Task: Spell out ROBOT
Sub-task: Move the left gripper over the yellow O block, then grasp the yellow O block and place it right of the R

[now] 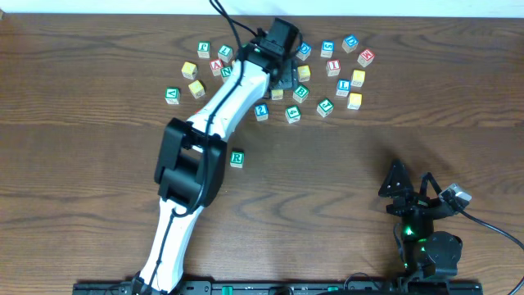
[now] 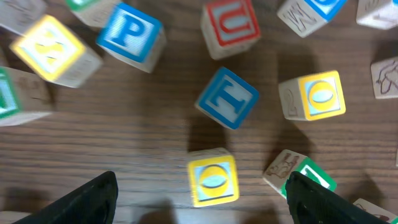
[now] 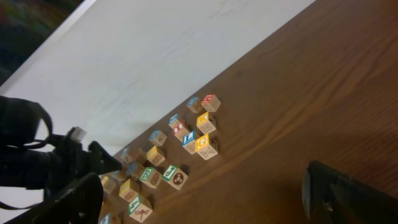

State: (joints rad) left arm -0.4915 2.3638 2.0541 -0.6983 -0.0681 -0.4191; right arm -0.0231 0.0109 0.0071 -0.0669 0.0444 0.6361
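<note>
- Overhead: the left gripper (image 1: 288, 80) is seen stretched over the cluster of letter cubes (image 1: 333, 67) at the far side of the table (image 1: 98, 164). The R cube (image 1: 237, 158) is set alone on bare wood, well apart from that cluster and nearer the robot. The right gripper (image 1: 407, 190) is parked at the near right, away from all cubes.
- Left wrist: the jaws are spread wide, and nothing is gripped or touched. A yellow O cube (image 2: 213, 178) is framed between the fingers (image 2: 93, 199). The blue T cube (image 2: 227, 98) is placed just beyond it, and a second yellow O cube (image 2: 320, 94) lies to the right. A green-bordered cube (image 2: 309, 177) is found close beside the right-hand finger; its letter cannot be read.
- The step in hand is judged to be the picking of the near O. It is best done with the jaws centred on the cube, squared to its flat sides and lowered straight, so that the green-bordered cube is not nudged.
- Right wrist: the right gripper's jaws are seen fully apart and empty, with the cluster well away.
</note>
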